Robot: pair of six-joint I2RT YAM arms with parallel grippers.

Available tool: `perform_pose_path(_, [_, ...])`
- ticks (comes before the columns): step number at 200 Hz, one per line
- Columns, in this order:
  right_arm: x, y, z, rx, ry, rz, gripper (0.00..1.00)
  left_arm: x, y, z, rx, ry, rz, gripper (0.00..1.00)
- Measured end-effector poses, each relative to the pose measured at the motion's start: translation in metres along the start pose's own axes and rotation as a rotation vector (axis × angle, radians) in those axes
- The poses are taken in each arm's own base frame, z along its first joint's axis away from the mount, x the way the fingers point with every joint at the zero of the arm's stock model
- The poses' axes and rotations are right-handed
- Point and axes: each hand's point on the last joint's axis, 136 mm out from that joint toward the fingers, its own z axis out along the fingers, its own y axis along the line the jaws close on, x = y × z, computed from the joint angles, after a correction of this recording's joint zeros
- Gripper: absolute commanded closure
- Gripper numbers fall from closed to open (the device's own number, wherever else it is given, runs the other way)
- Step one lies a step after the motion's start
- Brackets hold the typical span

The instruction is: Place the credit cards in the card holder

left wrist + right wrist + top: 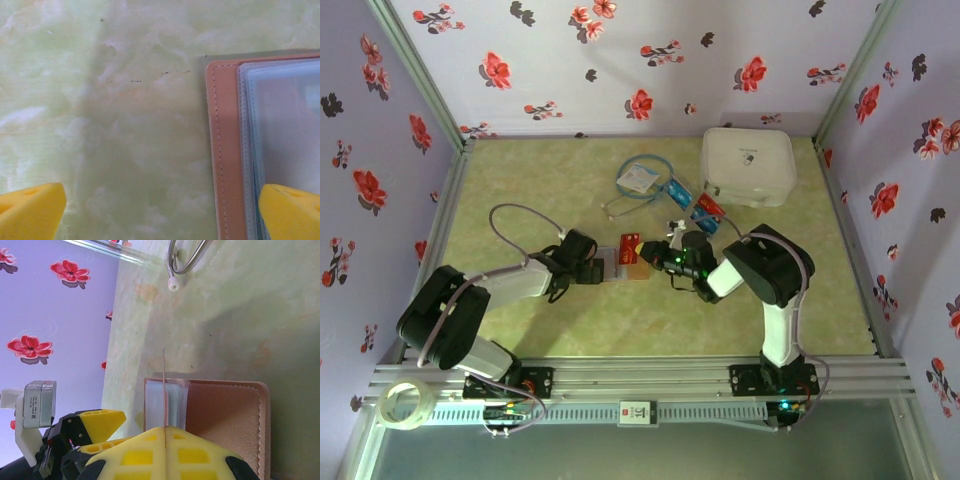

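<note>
The card holder (612, 266) lies open on the table (570, 325), at the middle of the frame. The left gripper (596, 266) sits just left of it and the right gripper (655, 253) just right, with one card (630, 244) between them over the holder's upper edge. A case (748, 165) stands at upper right. Two more cards (708, 208) lie just left of it, and a tag (640, 180) left of those. A tape roll (382, 408) rests at lower left, below the table's near edge.

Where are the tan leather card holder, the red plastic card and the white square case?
Tan leather card holder (225, 412): right wrist view, open leather flap.
Red plastic card (630, 243): top external view, its face.
White square case (748, 165): top external view, lid centre.
</note>
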Motion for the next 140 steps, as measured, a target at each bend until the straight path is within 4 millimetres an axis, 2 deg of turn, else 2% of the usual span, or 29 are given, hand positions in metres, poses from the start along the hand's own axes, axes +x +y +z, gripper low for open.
perform_pose_path(52, [0.0036, -0.0052, 0.0032, 0.010, 0.010, 0.005, 1.00, -0.0002, -0.0011, 0.0006, 0.007, -0.005, -0.003, 0.00])
perform_pose_path(140, [0.0039, -0.0022, 0.0060, 0.002, 0.013, 0.000, 1.00, 0.0002, -0.0015, 0.0013, 0.011, -0.009, -0.005, 0.00])
